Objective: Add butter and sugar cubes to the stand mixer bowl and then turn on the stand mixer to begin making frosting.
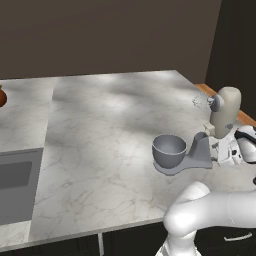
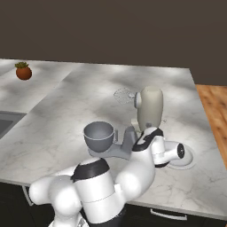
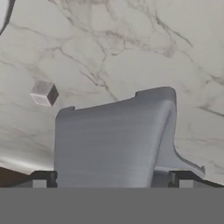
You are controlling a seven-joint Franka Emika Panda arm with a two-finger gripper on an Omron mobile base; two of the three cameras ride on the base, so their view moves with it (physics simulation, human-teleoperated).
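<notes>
Left base view first: one mixer [image 1: 220, 131] stood near the right edge of the marble bench [image 1: 100, 130], head tilted up with its whisk [image 1: 201, 101] hanging in the air. One grey bowl [image 1: 169, 151] sat on the mixer's flat base, just left of the neck. One sink [image 1: 17, 182] at the left edge, and one reddish pot [image 1: 2, 97] far back on the left. The arm's hand sat right behind the mixer's neck, so I couldn't make out the pincer fingers here.

Right base view: same single mixer [image 2: 144, 116] and single bowl [image 2: 98, 135], the pot [image 2: 23, 72] with a small plant in it far left, and one white plate [image 2: 186, 158] on the bench [image 2: 66, 111] just right of the arm's hand, partly hidden by it.

Hand view: the pincer [image 3: 113, 181] was spread wide, one dark tip on each side of the mixer's grey neck [image 3: 113, 140], not squeezing it. One small cube [image 3: 43, 93] lay on the bench off to the left, apart from the neck.

No brand or writing readable anywhere.
</notes>
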